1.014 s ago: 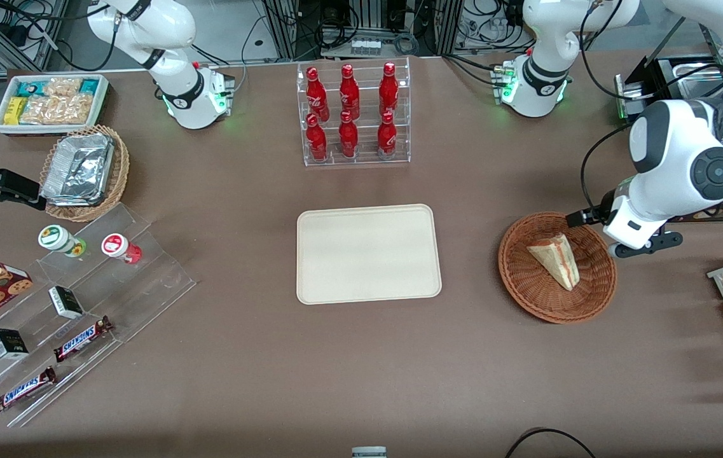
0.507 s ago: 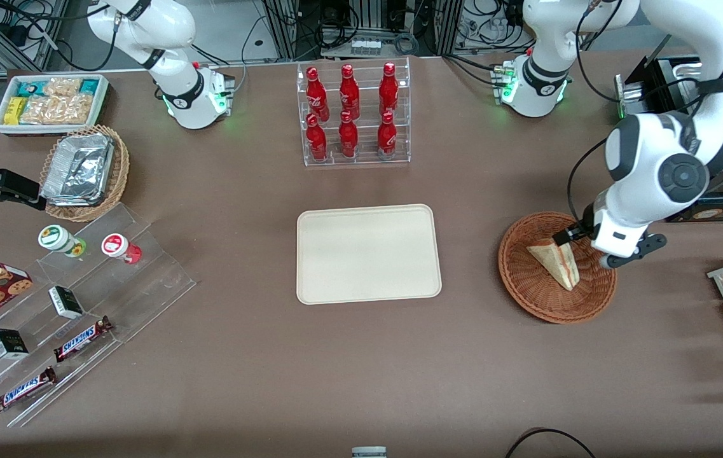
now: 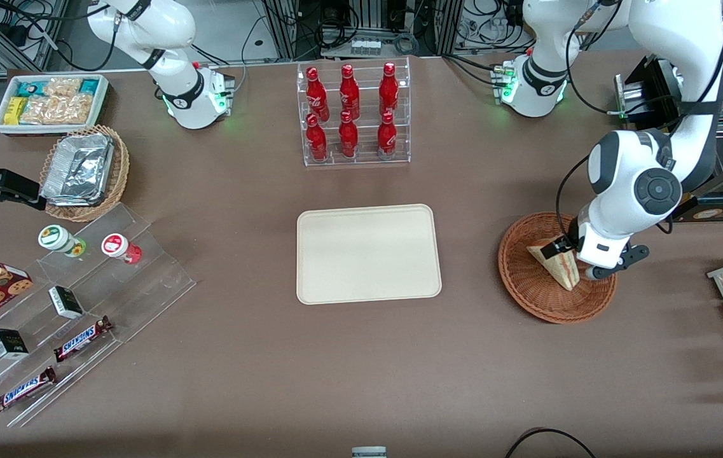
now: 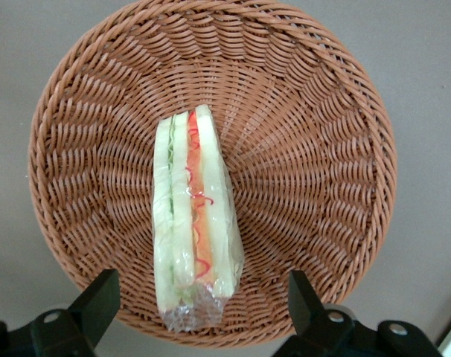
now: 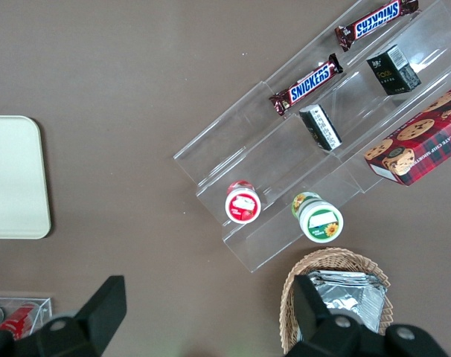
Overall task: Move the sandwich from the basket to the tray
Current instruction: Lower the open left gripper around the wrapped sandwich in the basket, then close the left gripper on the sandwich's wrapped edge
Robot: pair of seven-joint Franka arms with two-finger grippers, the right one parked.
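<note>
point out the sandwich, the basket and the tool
sandwich (image 4: 192, 223), left wrist view, on the filling stripe of its cut edge
basket (image 3: 530, 289), front view, on its woven wall nearest the camera
tool (image 4: 203, 297), left wrist view, open, midway between fingertips, above the sandwich

— Where's the sandwich (image 4: 192, 223)?
— In the reddish-brown wicker basket (image 3: 530, 287), a wrapped pale wedge, red and green filling showing along its cut edge.
— And the gripper (image 4: 199, 301)?
— Above it, fingers spread wide.
— The tray (image 3: 368, 253)?
— Cream, flat, bare, well apart.
</note>
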